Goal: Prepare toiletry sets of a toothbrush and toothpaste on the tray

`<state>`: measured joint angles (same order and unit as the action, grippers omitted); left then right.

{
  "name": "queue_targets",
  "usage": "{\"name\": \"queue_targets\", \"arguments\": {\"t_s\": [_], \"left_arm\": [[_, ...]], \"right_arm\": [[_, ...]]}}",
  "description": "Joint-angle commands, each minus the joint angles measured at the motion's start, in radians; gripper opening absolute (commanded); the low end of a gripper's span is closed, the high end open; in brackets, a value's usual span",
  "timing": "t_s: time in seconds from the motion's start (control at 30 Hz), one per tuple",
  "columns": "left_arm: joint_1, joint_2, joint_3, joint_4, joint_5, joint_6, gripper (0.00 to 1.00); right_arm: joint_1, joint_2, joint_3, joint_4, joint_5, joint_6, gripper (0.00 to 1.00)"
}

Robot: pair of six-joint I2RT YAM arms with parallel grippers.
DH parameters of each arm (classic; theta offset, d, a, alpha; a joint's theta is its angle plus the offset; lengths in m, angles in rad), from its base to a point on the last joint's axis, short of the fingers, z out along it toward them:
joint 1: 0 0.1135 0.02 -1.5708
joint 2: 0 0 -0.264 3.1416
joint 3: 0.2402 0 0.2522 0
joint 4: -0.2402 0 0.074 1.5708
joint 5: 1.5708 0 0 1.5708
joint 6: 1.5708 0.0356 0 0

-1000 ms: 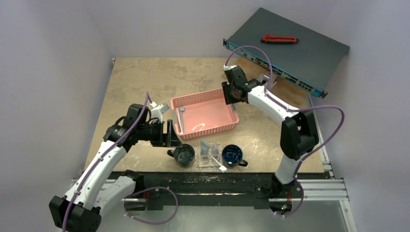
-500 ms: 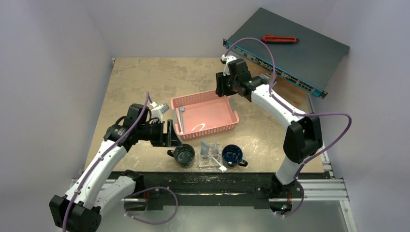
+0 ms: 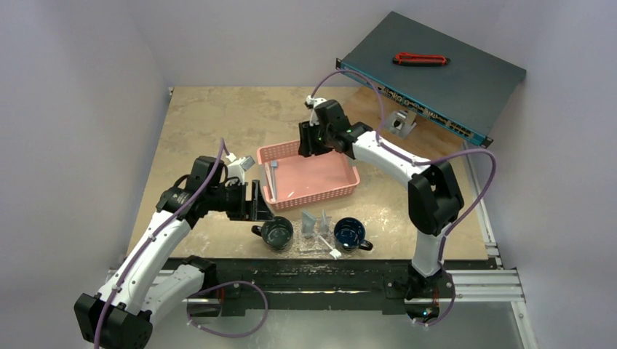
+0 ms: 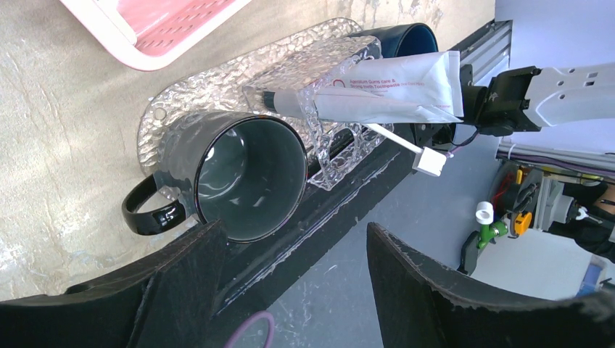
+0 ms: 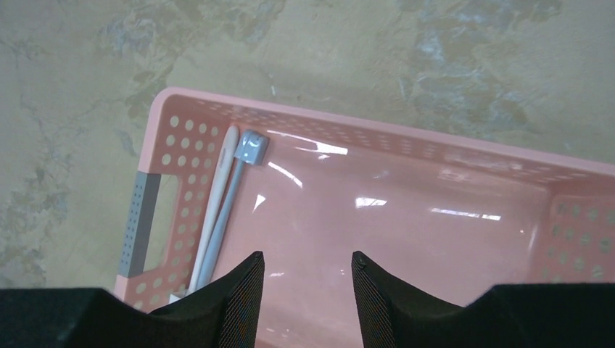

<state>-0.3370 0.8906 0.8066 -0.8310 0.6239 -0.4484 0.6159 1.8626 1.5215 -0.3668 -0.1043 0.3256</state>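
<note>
Toothbrushes lie side by side along the left wall of the pink basket. That is probably why the right gripper hangs above the basket's far side, jaws parted with nothing between them, lined up for a pick. Just in front of the basket sits the tray, carrying two mugs, two toothpaste tubes and a white toothbrush. The left gripper, open-jawed and empty, hovers off the basket's near left corner, seemingly out of the other arm's way.

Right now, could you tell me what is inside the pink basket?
Two toothbrushes lie side by side along one short wall of the pink basket: a white toothbrush and a grey-blue toothbrush. The rest of the floor looks bare; the right gripper's fingers cover part of the far edge.
</note>
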Motion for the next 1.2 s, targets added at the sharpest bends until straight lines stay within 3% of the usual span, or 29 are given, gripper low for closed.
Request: {"name": "queue_targets", "arguments": {"t_s": [0.0, 0.37, 0.43, 0.53, 1.17], "left_arm": [[-0.005, -0.001, 0.022, 0.021, 0.004, 0.027, 0.69], [-0.005, -0.005, 0.024, 0.018, -0.005, 0.025, 0.69], [-0.005, -0.005, 0.023, 0.019, -0.006, 0.025, 0.69], [-0.005, -0.004, 0.023, 0.019, -0.004, 0.025, 0.69], [-0.005, 0.0, 0.024, 0.019, -0.001, 0.026, 0.69]], "right_arm": [[0.056, 0.017, 0.071, 0.027, 0.062, 0.02, 0.5], [0.158, 0.153, 0.158, 0.048, 0.12, 0.02, 0.5], [0.176, 0.179, 0.184, 0.039, 0.161, 0.126, 0.52], [0.198, 0.22, 0.213, 0.034, 0.199, 0.139, 0.52], [0.252, 0.384, 0.339, -0.022, 0.335, 0.173, 0.48]]}}
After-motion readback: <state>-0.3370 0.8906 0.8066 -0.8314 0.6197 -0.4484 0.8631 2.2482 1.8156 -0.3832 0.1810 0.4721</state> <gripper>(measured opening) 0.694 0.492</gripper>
